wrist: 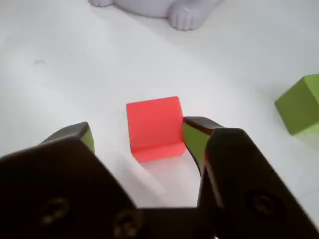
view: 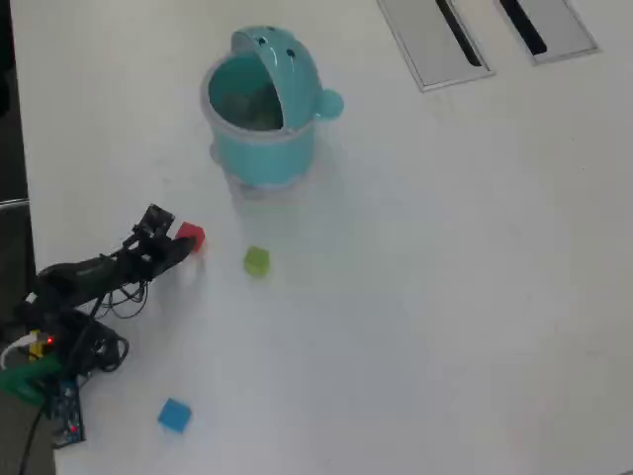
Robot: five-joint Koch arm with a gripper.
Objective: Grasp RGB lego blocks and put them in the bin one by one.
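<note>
The red block [wrist: 154, 127] sits on the white table between my open gripper's [wrist: 139, 135] two fingertips; the right fingertip [wrist: 195, 137] is right against its side, the left fingertip [wrist: 79, 133] stands apart from it. In the overhead view the red block [view: 191, 237] lies at my gripper [view: 176, 237], left of the yellow-green block [view: 256, 260]. The yellow-green block [wrist: 300, 103] also shows at the wrist view's right edge. The blue block [view: 174, 415] lies near the table's front left. The teal bin [view: 259, 104] stands with its lid open behind the blocks.
Two flat grey panels [view: 435, 40] with dark slots lie at the back right. The arm's base and cables [view: 49, 356] sit at the left edge. The bin's pale feet [wrist: 185, 17] show at the top of the wrist view.
</note>
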